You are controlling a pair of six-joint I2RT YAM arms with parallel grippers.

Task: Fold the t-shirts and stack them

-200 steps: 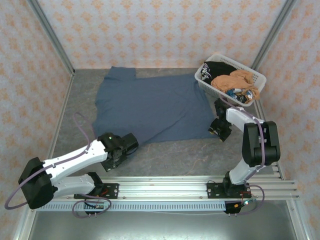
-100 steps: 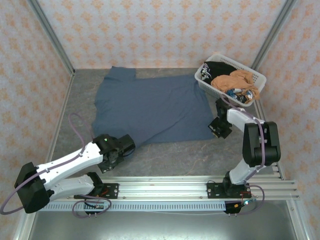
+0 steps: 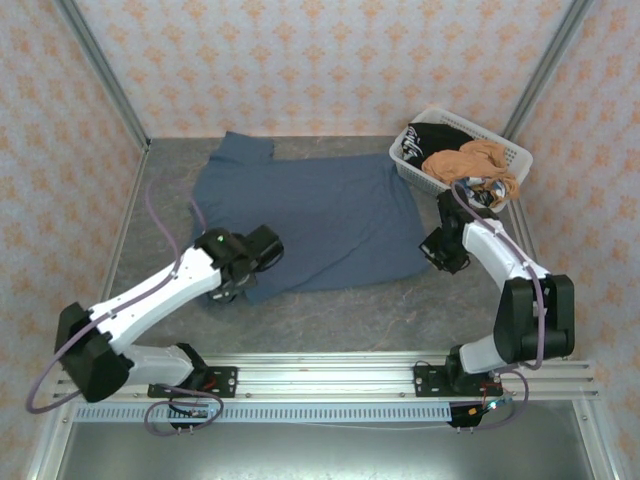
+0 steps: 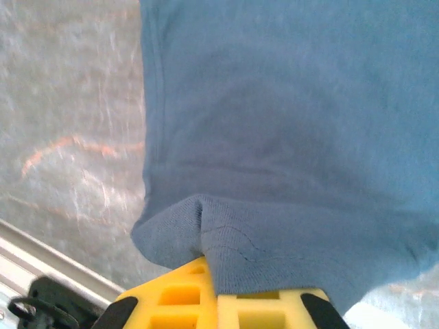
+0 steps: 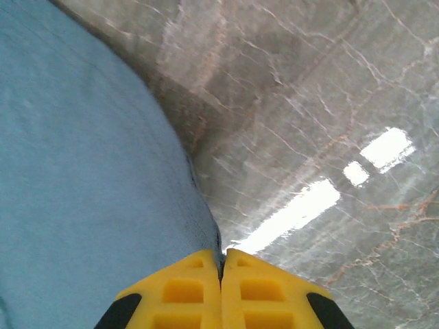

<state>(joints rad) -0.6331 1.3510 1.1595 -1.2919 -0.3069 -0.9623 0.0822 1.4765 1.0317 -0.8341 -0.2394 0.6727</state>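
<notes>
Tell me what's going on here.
Both arms are working on the slate-blue t-shirt, which lies spread on the table. The left gripper is shut on its near-left corner, with cloth bunched over the fingers. The right gripper is pinched shut on its near-right edge. The shirt is mostly flat and not yet folded. A black shirt and an orange-tan shirt sit in the white basket at the far right.

Left gripper [image 3: 256,262] was clamped on dusty slate-blue cloth t-shirt [image 3: 320,215] near-left hem; right gripper [image 3: 441,251] pinched its near-right corner.
</notes>
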